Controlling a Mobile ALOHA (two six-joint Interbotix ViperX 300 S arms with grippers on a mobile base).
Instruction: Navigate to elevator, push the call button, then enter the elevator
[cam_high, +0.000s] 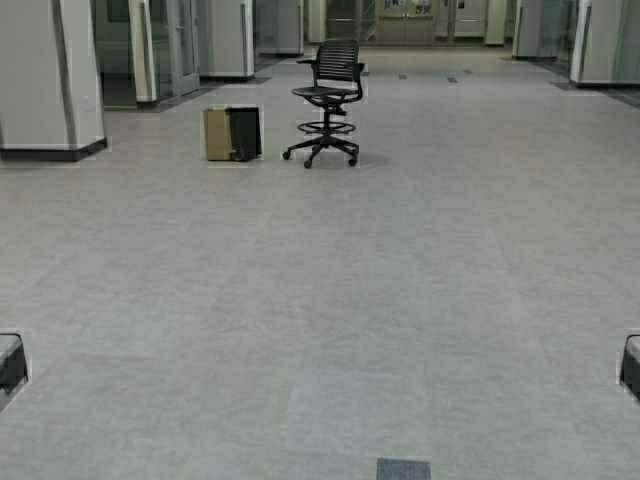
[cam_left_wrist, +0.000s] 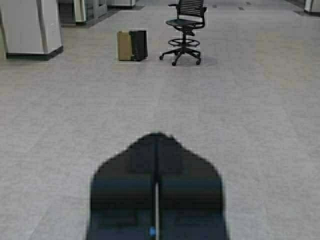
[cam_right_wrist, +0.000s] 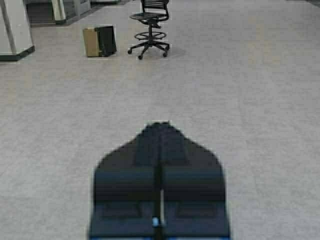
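Facing open floor (cam_high: 320, 300), both pincers closed.

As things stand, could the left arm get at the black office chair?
Probably not. The chair stands far ahead across open floor, beside a box, while the left tool sits shut, held up high and pointing forward. Nothing blocks the way; the base would have to drive closer.

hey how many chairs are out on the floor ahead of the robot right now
1. A black swivel chair stands on the open floor ahead, slightly left of centre, just right of a tan and black box. Others may be hidden behind the pillars.
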